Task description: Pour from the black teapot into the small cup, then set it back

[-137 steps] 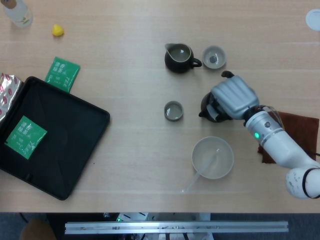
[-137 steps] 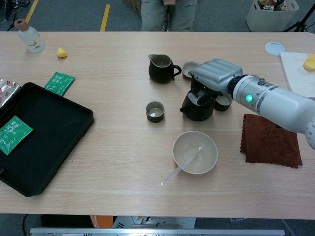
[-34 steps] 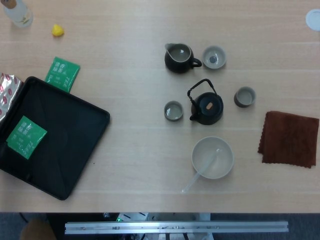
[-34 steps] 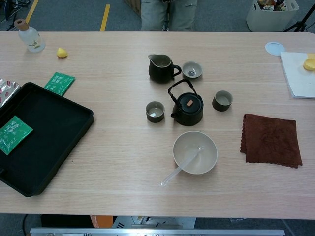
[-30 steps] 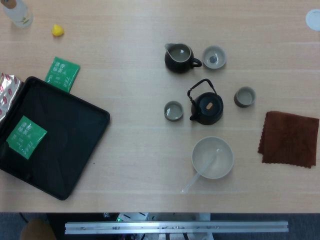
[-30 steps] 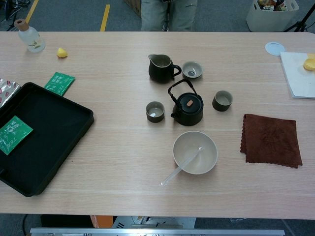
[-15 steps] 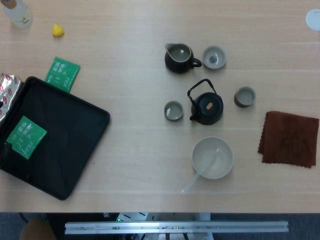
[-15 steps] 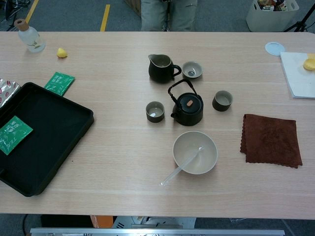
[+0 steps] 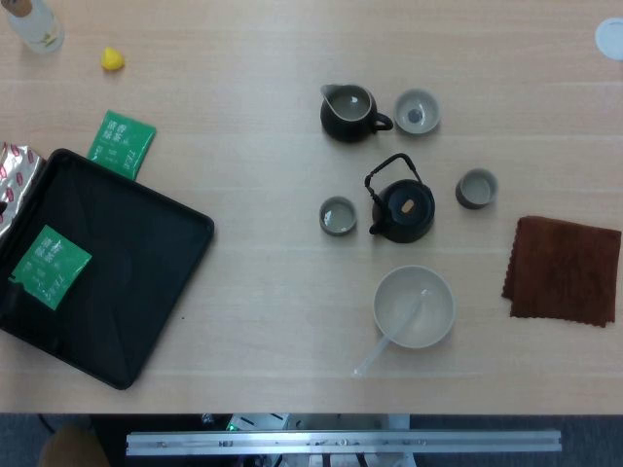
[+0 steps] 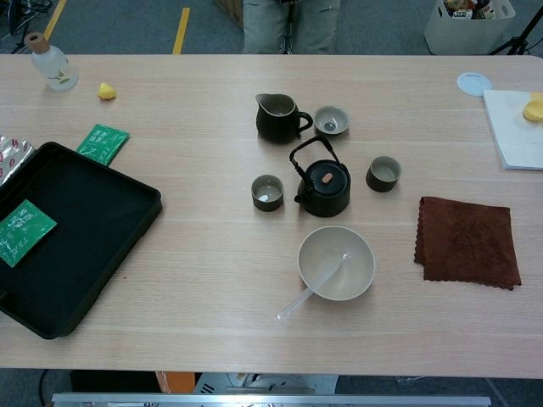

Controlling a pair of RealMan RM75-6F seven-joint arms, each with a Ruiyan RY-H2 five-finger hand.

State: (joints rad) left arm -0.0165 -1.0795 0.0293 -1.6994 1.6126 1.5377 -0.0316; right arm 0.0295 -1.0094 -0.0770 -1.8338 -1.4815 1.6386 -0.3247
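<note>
Hands are both out of sight in head and chest views, so neither can be called open or closed. A few seconds back the right hand was wrapped over the teapot (image 9: 403, 206); now the arm is gone and the teapot stands upright on the table (image 9: 243, 292), handle raised, spout toward the cup (image 9: 338, 215) just beside it on the left. Nothing has shifted in the last second. In the chest view the cup (image 10: 267, 192) shows a pale glint inside, but whether liquid is in it cannot be told. With the teapot back down and released, the task looks finished or very nearly so. Around it sit a pitcher (image 9: 348, 111), two more cups, a bowl (image 9: 415, 306) with a spoon, and a brown cloth (image 9: 565, 269); a black tray (image 9: 107, 263) lies well apart.
</note>
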